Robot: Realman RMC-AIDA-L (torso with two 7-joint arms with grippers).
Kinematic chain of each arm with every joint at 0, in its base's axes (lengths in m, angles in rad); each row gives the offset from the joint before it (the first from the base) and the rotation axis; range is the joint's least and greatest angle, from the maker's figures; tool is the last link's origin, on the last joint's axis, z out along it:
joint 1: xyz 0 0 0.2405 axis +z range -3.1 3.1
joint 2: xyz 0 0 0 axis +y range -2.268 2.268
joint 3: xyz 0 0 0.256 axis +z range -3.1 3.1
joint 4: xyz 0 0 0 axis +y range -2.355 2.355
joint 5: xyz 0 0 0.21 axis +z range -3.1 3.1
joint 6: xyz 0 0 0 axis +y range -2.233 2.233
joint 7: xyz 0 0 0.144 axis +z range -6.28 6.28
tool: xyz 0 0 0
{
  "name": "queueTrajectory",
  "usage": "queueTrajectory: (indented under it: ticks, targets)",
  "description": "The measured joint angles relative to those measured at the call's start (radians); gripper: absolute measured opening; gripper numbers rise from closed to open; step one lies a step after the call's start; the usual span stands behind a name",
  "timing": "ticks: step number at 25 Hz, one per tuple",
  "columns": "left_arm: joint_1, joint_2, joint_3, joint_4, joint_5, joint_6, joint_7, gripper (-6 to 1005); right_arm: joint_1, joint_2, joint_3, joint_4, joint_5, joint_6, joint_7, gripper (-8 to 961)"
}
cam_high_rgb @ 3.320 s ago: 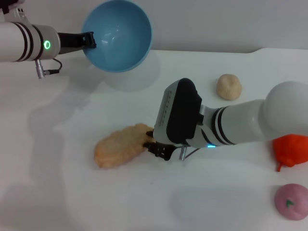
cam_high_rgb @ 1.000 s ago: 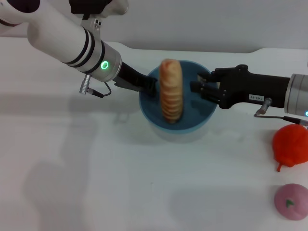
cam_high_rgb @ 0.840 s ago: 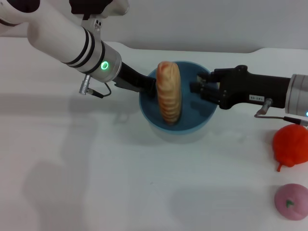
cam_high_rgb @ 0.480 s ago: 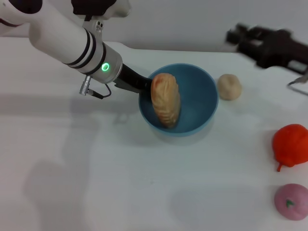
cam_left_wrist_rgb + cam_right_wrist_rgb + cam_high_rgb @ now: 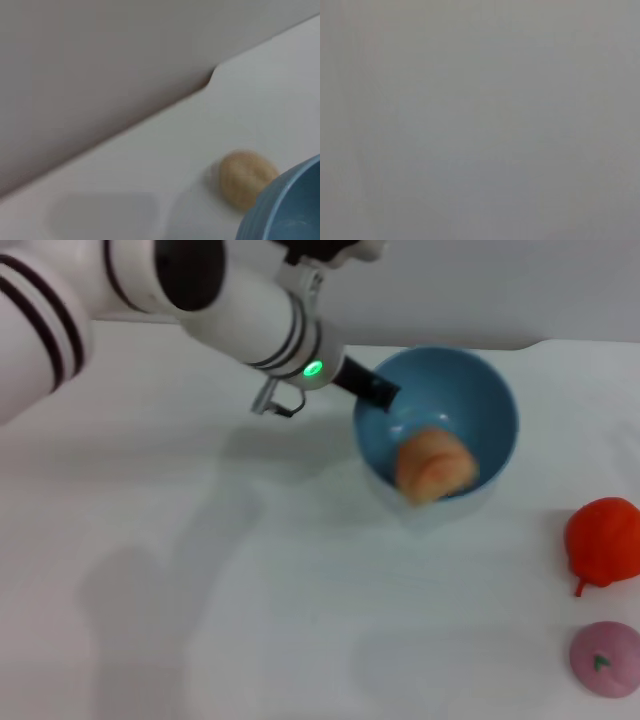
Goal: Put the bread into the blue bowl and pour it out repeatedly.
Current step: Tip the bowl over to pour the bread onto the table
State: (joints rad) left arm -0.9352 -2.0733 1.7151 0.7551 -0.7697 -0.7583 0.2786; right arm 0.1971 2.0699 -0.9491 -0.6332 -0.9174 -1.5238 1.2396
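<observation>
- Your left gripper is clamped on the blue bowl at its 9 o'clock rim, holding it tilted above the table.
- The bread sits at the bowl's 6 o'clock lip (blurred).
- The beige ball lies just beside the bowl.
- You can't see the right gripper.

1. The bread was blurred at the near rim of the blue bowl; its stripes could not be made out.
2. The left gripper met the bowl's rim, its fingers too dark to read.
3. In the left wrist view, the frame edge cut off most of the bowl, and its rim hid part of the beige ball.
</observation>
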Motion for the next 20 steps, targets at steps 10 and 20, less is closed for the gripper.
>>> queueTrajectory:
  ticks: [10,20]
  targets:
    - [-0.005,-0.006,0.254,-0.007,-0.004,0.376,-0.071,-1,-0.065,-0.001,0.116,0.130,-0.001,-0.199,-0.025,332]
    - [0.117,-0.005,0.601,-0.028,-0.003,0.939,-0.090,0,-0.072,-0.001,0.149,0.162,0.006,-0.252,-0.036,332]
